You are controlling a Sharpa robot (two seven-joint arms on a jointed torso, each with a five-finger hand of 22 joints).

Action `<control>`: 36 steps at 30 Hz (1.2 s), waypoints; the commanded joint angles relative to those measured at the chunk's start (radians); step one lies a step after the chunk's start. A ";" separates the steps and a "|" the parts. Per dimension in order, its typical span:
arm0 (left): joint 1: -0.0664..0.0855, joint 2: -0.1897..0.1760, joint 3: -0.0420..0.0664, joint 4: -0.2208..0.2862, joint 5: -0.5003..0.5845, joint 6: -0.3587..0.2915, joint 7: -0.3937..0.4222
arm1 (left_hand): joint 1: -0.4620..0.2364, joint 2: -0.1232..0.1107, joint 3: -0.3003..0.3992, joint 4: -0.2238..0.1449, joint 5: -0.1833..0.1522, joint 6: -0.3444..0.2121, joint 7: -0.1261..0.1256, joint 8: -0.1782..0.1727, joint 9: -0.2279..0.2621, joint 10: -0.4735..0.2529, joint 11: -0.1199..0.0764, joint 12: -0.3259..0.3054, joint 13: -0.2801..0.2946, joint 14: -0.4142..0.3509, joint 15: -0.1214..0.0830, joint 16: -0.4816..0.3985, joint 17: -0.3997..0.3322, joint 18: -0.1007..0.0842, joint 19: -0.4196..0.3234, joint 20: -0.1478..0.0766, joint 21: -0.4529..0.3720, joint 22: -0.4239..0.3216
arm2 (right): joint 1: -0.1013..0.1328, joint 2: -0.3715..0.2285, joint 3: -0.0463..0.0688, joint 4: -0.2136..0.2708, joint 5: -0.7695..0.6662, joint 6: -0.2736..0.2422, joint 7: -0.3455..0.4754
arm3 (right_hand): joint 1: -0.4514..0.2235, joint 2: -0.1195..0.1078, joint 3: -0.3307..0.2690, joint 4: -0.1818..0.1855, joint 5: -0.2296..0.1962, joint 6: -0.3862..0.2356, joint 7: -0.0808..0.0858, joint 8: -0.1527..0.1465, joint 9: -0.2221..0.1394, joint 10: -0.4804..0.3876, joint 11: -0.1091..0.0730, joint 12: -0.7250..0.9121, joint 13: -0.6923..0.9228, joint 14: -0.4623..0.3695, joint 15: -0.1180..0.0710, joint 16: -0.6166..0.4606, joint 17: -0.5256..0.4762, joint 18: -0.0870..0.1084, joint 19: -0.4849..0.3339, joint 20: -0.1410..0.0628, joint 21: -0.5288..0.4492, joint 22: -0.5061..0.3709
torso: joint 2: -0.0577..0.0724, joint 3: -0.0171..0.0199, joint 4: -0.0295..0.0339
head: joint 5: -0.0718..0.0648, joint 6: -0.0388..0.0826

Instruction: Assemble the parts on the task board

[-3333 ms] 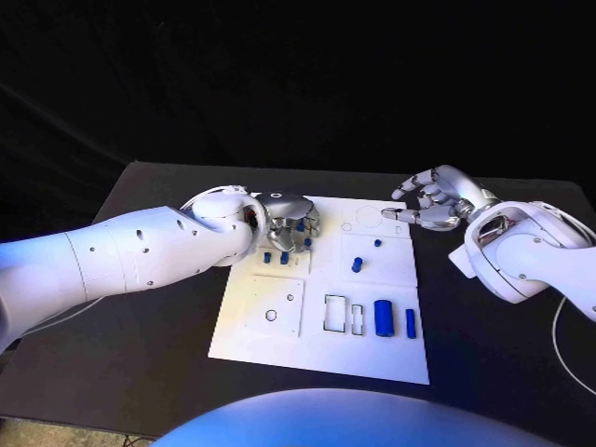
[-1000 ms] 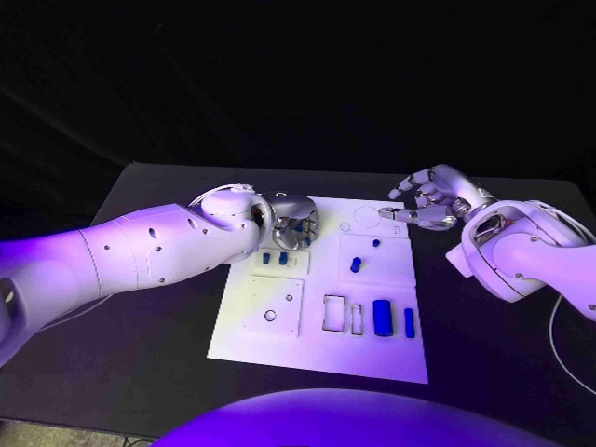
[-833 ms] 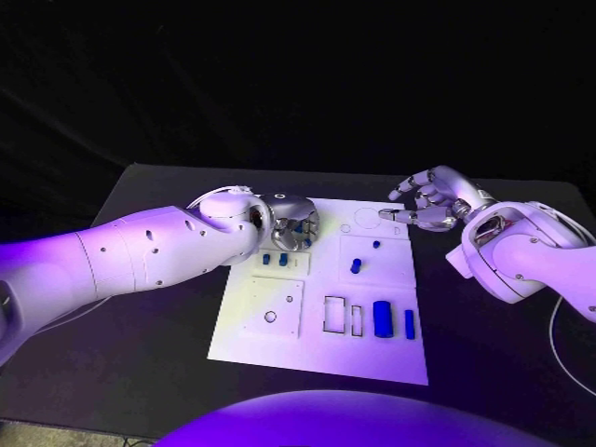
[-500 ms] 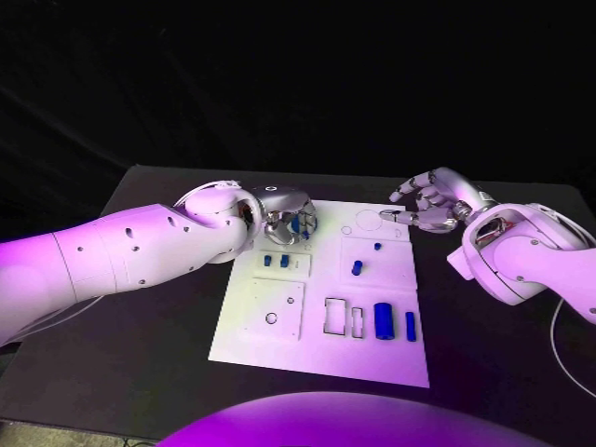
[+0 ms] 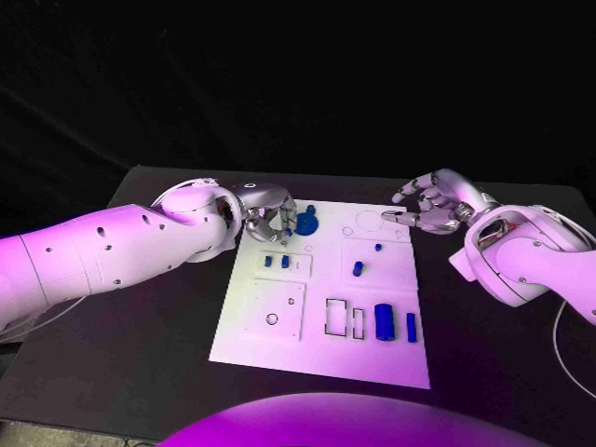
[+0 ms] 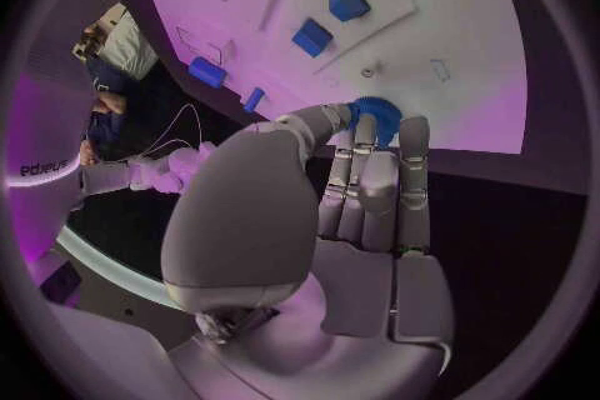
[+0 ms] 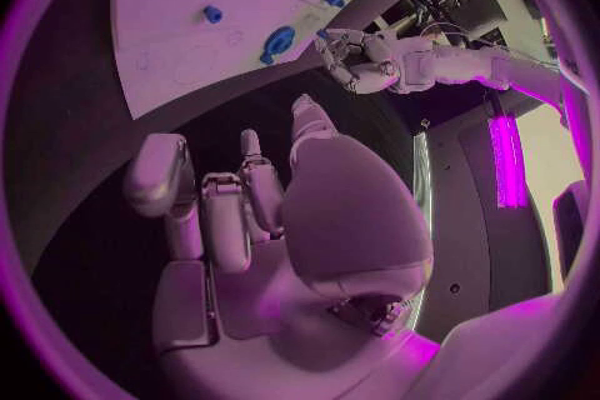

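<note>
Task board on the black bench, a hand at each far corner.

The left hand [image 5: 264,216] is seen at the task board's [image 5: 322,349] far left corner, its fingers pinched on a small blue part, their tips touching or just beside a round blue part [image 5: 306,223], apparently not gripped. More blue parts [image 5: 383,319] lie on the board. The right hand [image 5: 432,205] is held above the far right corner, fingers curled on nothing.

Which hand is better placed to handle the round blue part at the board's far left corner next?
Left. The left hand hovers right beside the round blue part; the right hand sits off the task board.
</note>
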 commanded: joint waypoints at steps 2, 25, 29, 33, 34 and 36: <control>-0.001 -0.002 -0.002 -0.008 0.017 0.039 -0.006 | -0.012 0.000 -0.003 -0.005 0.000 0.008 0.000 -0.004 0.001 0.006 -0.001 -0.003 -0.001 0.002 0.001 0.003 -0.001 0.012 0.001 -0.003 0.003 -0.002 | -0.001 0.001 0.000 0.000 -0.007 -0.001 0.007 | 0.000 0.006 -0.005 -0.002 0.004 -0.002 -0.004 0.005 -0.001 -0.001 -0.002 -0.003 0.015 0.063 -0.005 -0.005 0.067 0.013 -0.006 0.001 -0.003 -0.001 | 0.001 -0.0012 0.0012 | 0.001 -0.001; -0.003 -0.003 -0.008 -0.020 0.025 0.077 -0.006 | -0.014 -0.001 -0.004 -0.006 -0.001 0.010 -0.001 -0.005 0.001 0.009 -0.002 -0.006 -0.001 0.000 0.000 0.001 -0.008 0.013 -0.004 -0.004 0.000 -0.007 | -0.001 0.001 0.000 0.000 -0.007 -0.001 0.007 | 0.000 0.008 -0.006 -0.002 0.004 -0.003 -0.005 0.007 -0.001 0.000 -0.003 -0.005 0.013 0.063 -0.006 -0.006 0.066 0.013 -0.005 0.000 -0.004 -0.001 | 0.002 -0.0003 -0.0014 | 0.004 -0.003; -0.004 -0.001 -0.008 -0.020 0.027 0.078 -0.006 | -0.014 -0.001 -0.004 -0.006 -0.001 0.010 -0.001 -0.005 0.001 0.009 -0.002 -0.006 -0.001 0.000 0.000 0.001 -0.008 0.013 -0.004 -0.004 0.000 -0.007 | -0.001 0.002 0.000 0.000 -0.007 -0.001 0.007 | 0.000 0.008 -0.006 -0.002 0.004 -0.003 -0.005 0.007 -0.001 0.000 -0.003 -0.005 0.013 0.063 -0.006 -0.006 0.066 0.013 -0.005 0.000 -0.004 -0.001 | 0.001 -0.0007 -0.0015 | 0.004 -0.003; -0.004 0.001 -0.009 -0.022 0.027 0.078 -0.005 | -0.014 -0.001 -0.004 -0.006 -0.001 0.010 -0.001 -0.005 0.001 0.009 -0.002 -0.006 -0.001 0.000 0.000 0.001 -0.008 0.013 -0.004 -0.004 0.000 -0.007 | -0.001 0.002 0.000 0.000 -0.007 -0.001 0.007 | 0.000 0.008 -0.006 -0.002 0.004 -0.003 -0.005 0.007 -0.001 0.000 -0.003 -0.005 0.013 0.063 -0.006 -0.006 0.066 0.013 -0.005 0.000 -0.004 -0.001 | 0.001 -0.0002 -0.0011 | 0.004 -0.003; -0.004 0.002 -0.010 -0.023 0.027 0.078 -0.005 | -0.014 -0.001 -0.004 -0.006 -0.001 0.010 -0.001 -0.005 0.001 0.009 -0.002 -0.006 -0.001 0.000 0.000 0.001 -0.008 0.013 -0.004 -0.004 0.000 -0.007 | -0.001 0.002 0.000 0.000 -0.007 -0.001 0.007 | 0.000 0.008 -0.006 -0.002 0.004 -0.003 -0.005 0.007 -0.001 0.000 -0.003 -0.005 0.013 0.063 -0.006 -0.006 0.066 0.013 -0.005 0.000 -0.004 -0.001 | 0.001 0.0000 -0.0009 | 0.004 -0.003; -0.004 0.004 -0.010 -0.025 0.027 0.078 -0.005 | -0.014 -0.001 -0.004 -0.006 -0.001 0.010 -0.001 -0.005 0.001 0.009 -0.002 -0.006 -0.001 0.000 0.000 0.001 -0.008 0.013 -0.004 -0.004 0.000 -0.007 | -0.001 0.002 0.000 0.000 -0.007 -0.001 0.007 | 0.000 0.008 -0.006 -0.002 0.004 -0.003 -0.005 0.007 -0.001 0.000 -0.003 -0.005 0.013 0.063 -0.006 -0.006 0.066 0.013 -0.005 0.000 -0.004 -0.001 | 0.002 -0.0001 -0.0010 | 0.004 -0.003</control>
